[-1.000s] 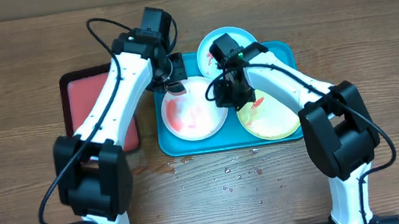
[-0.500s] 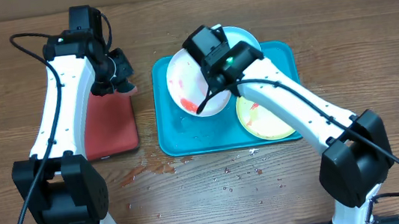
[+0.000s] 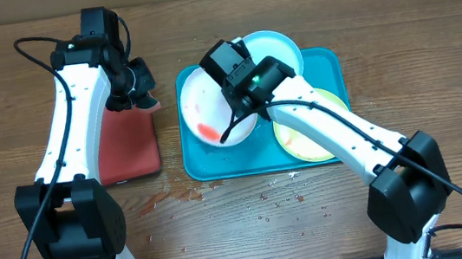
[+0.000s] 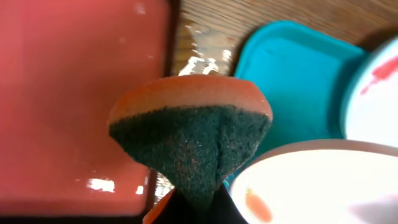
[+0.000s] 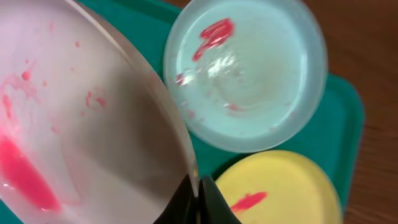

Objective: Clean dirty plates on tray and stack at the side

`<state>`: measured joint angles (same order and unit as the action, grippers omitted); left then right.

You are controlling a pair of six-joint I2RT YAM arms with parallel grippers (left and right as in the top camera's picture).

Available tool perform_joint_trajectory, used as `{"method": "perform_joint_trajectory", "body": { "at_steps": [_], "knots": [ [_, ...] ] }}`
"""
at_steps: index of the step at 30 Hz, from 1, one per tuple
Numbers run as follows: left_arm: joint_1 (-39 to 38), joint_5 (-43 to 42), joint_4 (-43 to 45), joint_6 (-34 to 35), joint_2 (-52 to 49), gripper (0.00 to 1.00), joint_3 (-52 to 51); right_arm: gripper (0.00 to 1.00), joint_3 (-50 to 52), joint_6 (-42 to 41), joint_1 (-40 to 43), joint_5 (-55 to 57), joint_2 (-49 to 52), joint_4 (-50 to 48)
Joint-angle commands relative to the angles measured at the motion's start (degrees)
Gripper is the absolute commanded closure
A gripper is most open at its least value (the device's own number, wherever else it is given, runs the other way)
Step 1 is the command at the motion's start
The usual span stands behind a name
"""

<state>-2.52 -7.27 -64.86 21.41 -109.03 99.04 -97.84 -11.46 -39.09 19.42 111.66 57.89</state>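
My right gripper (image 3: pixel 242 104) is shut on the rim of the pinkish-white plate (image 3: pixel 207 115) and holds it tilted above the left half of the turquoise tray (image 3: pixel 200 163); its face (image 5: pixel 74 137) shows red smears. The light blue plate (image 3: pixel 278 47) lies at the tray's far edge and the yellow-green plate (image 3: pixel 307 143) at its right; both carry red smears (image 5: pixel 214 34) (image 5: pixel 249 200). My left gripper (image 3: pixel 138 95) is shut on an orange sponge with a green scrub face (image 4: pixel 189 134), above the red tray's right edge, left of the plate.
A smaller black-rimmed red tray (image 3: pixel 124 146) lies left of the turquoise tray. Red crumbs and a smear (image 3: pixel 186 196) dot the wooden table in front of the tray.
Since 1 s ago the left gripper drew back left with the sponge, off the plate. The right gripper lifted the pinkish-white plate and tilted it; it has since shifted slightly left.
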Motion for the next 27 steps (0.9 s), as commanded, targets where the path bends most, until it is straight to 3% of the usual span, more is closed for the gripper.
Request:
{"method": "perform_joint_trajectory", "body": {
  "at_steps": [1, 7, 18, 27],
  "knots": [
    [-1.8, -5.6, -0.5, -6.6, 1.1, 0.96, -0.1, 0.96, -0.7, -5.4, 2.1, -12.9, 0.3, 0.4],
    [-4.6, -5.6, -0.8, -7.3, 1.1, 0.96, -0.2, 0.96, 1.4, -11.3, 5.6, -16.1, 3.9, 1.0],
    [-8.0, -3.7, -0.1, -7.3, 0.9, 0.96, -0.3, 0.96, 5.2, -11.3, 9.4, -25.1, 8.0, -1.1],
    [-10.2, -4.1, -0.1, -6.6, -1.9, 0.96, -0.4, 0.96, 12.9, -11.3, 9.6, -24.9, 8.1, -8.1]
  ]
}}
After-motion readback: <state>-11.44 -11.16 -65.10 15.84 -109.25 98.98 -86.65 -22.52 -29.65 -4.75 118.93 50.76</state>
